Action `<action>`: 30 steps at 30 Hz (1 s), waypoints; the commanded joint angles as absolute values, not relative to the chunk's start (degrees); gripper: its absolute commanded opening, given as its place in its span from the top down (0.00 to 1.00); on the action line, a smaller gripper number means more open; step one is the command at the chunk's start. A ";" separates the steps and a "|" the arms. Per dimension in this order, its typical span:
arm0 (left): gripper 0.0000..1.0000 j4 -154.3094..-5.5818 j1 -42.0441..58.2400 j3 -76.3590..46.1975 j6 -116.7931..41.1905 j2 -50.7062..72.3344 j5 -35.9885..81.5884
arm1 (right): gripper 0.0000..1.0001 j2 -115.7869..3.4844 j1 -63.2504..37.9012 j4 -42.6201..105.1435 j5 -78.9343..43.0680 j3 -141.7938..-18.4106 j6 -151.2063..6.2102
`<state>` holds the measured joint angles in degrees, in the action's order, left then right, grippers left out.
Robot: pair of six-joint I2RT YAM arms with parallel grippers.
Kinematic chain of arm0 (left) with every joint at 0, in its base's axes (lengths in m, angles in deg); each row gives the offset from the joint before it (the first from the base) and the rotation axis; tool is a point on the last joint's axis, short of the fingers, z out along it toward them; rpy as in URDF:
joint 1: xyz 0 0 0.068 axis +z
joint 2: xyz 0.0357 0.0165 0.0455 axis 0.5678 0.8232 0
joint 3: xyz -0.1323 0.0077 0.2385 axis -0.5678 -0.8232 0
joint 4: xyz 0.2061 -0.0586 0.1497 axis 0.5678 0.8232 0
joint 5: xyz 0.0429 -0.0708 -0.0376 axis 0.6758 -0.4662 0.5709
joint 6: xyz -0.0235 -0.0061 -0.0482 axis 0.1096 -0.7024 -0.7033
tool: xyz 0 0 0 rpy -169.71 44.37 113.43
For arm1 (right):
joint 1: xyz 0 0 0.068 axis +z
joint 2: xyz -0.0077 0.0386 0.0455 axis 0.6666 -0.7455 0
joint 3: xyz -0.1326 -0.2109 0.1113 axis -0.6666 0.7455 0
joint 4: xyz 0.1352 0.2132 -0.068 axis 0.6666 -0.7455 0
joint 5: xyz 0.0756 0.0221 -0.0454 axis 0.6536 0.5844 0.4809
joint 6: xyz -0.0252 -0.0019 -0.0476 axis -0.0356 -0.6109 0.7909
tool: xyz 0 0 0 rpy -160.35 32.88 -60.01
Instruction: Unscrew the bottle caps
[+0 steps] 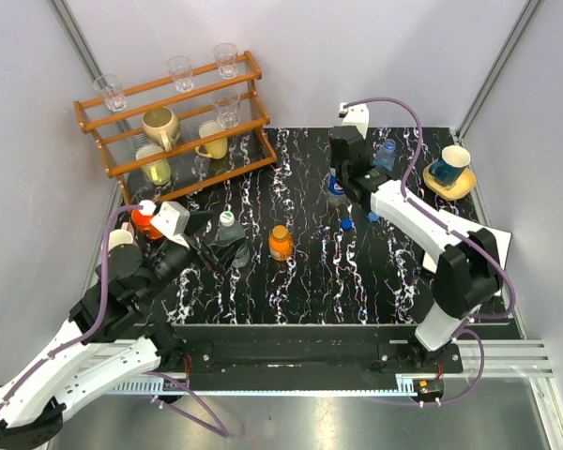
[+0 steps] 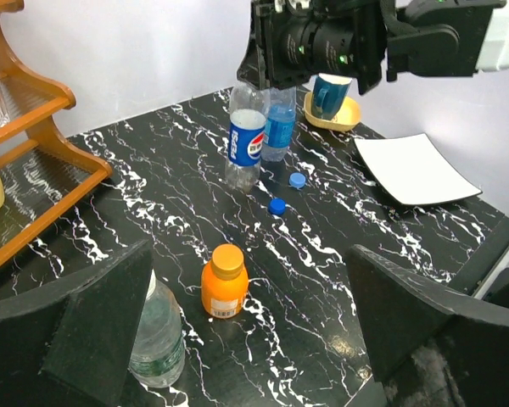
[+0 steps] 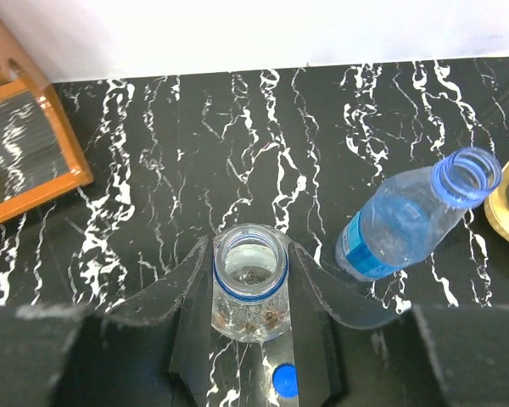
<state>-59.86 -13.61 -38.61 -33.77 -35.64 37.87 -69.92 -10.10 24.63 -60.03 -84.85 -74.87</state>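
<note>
Mostly black marbled tabletop (image 1: 310, 281) under bottles (image 1: 281, 244); white walls (image 1: 357, 56); wooden rack (image 1: 183, 114) rear-left.

A wooden rack (image 1: 174, 122) stands on a black table (image 1: 310, 281) with white streaks. Three clear glasses (image 1: 179, 71) sit on the rack's top shelf, and one more sits lower down. Mugs (image 1: 159, 127) sit on its lower shelves. Far to the right of the rack, a blue cup (image 1: 448, 165) sits on a yellow saucer (image 1: 466, 187). A white square plate (image 2: 416, 170) lies even farther from the rack, toward the front.

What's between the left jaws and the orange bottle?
Only bare table, per the left wrist view: the left gripper is open toward the orange bottle. The green-label bottle stands aside, by one finger.
</note>
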 commanded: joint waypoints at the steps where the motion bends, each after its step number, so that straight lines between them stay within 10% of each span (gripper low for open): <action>1: 0.01 -60.70 -13.83 -39.61 -33.87 -35.68 39.15 | 1.00 -72.45 -12.27 27.37 -62.32 -89.72 -73.51; 15: 0.01 -61.41 -13.74 -39.96 -33.78 -33.22 38.53 | 0.99 -76.15 -14.91 26.76 -58.88 -89.20 -75.09; 21: 0.01 -61.50 -13.74 -39.70 -33.52 -32.42 38.27 | 0.53 -75.27 -14.91 26.06 -57.66 -89.46 -75.35; 30: 0.01 -61.67 -13.83 -39.70 -34.04 -31.72 37.74 | 0.39 -74.04 -14.91 25.35 -58.01 -89.37 -75.18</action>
